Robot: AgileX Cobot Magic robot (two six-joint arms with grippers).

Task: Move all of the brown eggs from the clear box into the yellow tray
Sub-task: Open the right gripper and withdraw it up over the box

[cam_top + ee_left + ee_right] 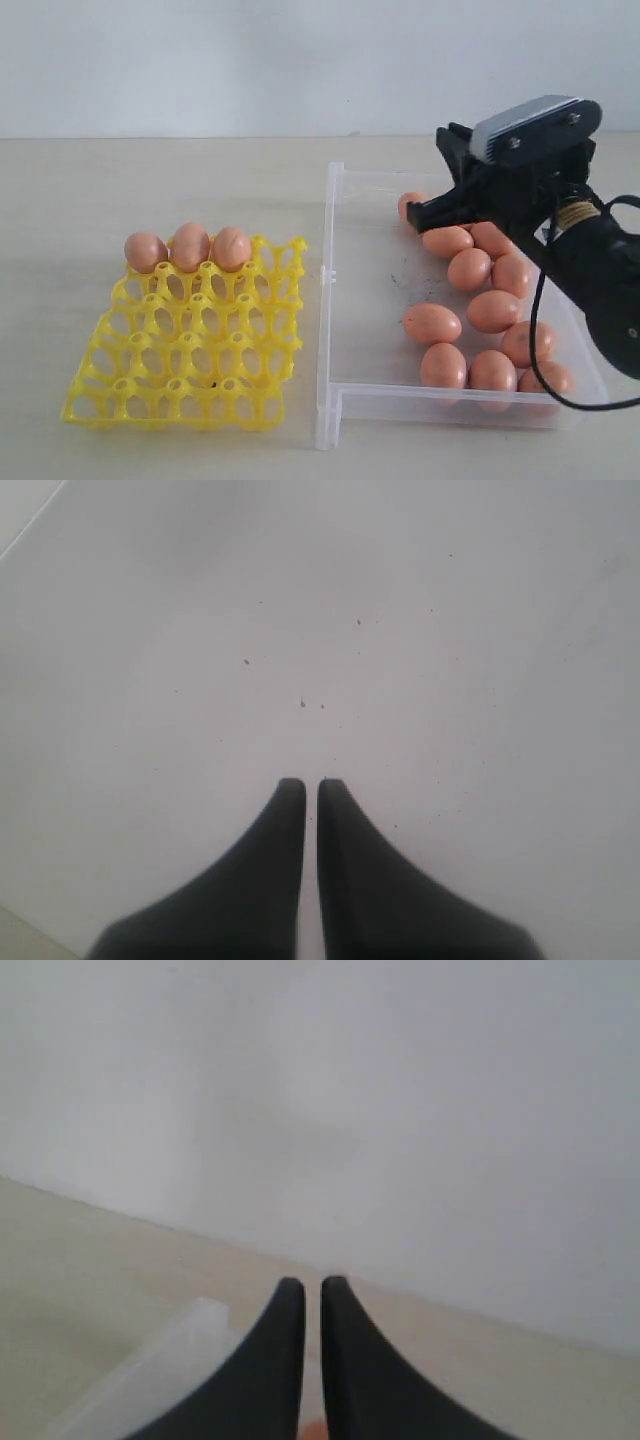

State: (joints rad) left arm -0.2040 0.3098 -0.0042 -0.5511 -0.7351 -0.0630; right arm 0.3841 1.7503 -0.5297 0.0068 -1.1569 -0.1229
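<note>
- 3 brown eggs (189, 247) seated in yellow tray (180, 390), far row
- about eleven to go, all in clear box (370, 300)
- right hand (420, 210) clenched, empty, over box's far end
- left hand (311, 785) clenched, empty

Exterior cam: raised, front-on, tilted down across the table (150, 200) to the wall (250, 60). Mid range, yellow tray (180, 395) on the left, clear box (335, 300) on the right. Right wrist cam: low, sights past the right gripper (312, 1285) over a box corner to that wall, so table, box rim and wall overlap with exterior. Left wrist cam: close on a plain speckled surface beyond the left gripper (311, 785); overlap can't be told.
</note>
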